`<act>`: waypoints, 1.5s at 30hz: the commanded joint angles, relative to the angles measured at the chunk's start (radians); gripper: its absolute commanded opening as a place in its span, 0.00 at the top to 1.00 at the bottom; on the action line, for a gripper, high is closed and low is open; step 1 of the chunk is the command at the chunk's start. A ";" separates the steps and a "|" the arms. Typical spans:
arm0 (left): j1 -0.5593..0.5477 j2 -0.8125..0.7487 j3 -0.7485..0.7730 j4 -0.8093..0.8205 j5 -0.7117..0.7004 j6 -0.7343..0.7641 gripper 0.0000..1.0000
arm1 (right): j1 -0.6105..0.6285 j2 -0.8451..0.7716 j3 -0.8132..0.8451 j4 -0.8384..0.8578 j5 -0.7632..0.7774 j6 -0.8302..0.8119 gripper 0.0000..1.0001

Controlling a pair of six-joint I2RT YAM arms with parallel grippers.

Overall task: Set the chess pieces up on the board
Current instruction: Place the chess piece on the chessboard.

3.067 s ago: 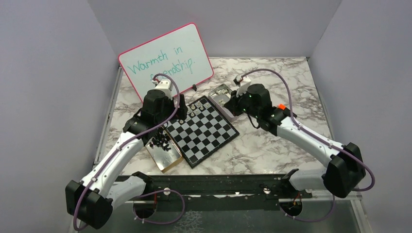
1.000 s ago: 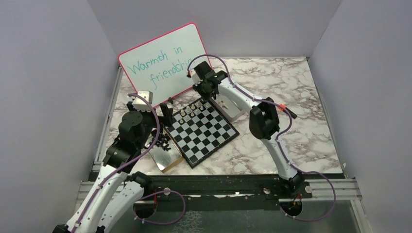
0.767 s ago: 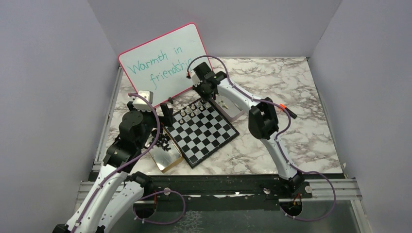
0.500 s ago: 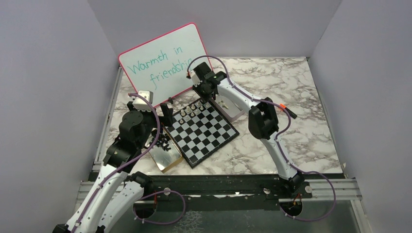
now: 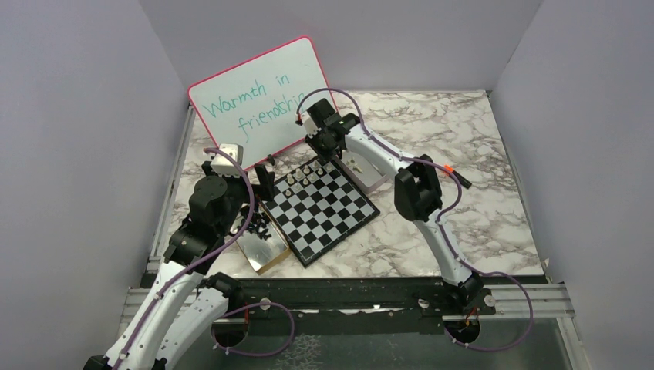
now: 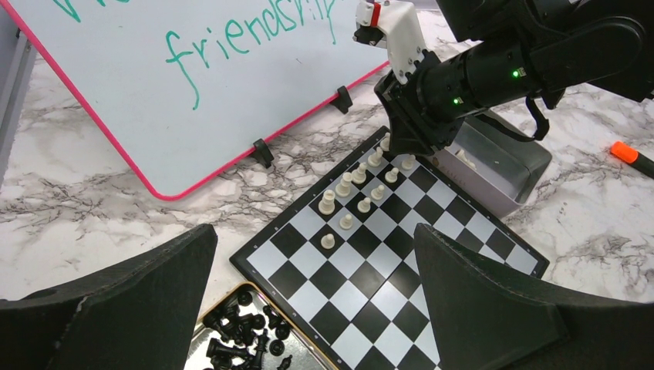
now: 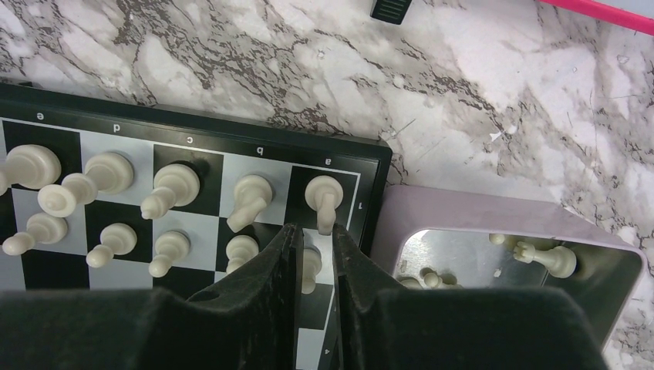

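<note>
Board (image 5: 324, 210) sits angled mid-bench (image 5: 432, 231), w/ white pieces (image 5: 303, 174) in rows along its far-left edge. R gripper (image 5: 327, 152) hangs over board's far corner; jaws too small to read from here. L gripper (image 5: 265, 174) is by board's left corner. Black pieces (image 5: 257, 225) heaped in shiny tray (image 5: 270, 253) just beside board. Pink-rimmed whiteboard (image 5: 262, 96) leans behind.

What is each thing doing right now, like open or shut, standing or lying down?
left gripper, open, empty.
right gripper, fingers almost closed around one white piece; whether it grips, unclear.
board, lying flat, mostly bare.
white pieces, standing in two rows at its far edge.
black pieces, heaped in the metal tray.
grey box, open, a few white pieces inside.
whiteboard, propped up, written on.
</note>
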 commanded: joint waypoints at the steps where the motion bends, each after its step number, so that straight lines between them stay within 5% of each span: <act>1: 0.008 0.002 -0.011 0.028 0.016 0.015 0.01 | 0.007 0.006 0.022 0.008 -0.042 0.000 0.76; 20: 0.008 0.008 -0.011 0.032 0.029 0.015 0.01 | 0.006 -0.004 0.016 -0.019 -0.015 0.014 0.86; 45: 0.008 0.009 -0.012 0.033 0.031 0.014 0.01 | 0.006 -0.051 0.000 -0.029 0.040 0.067 0.85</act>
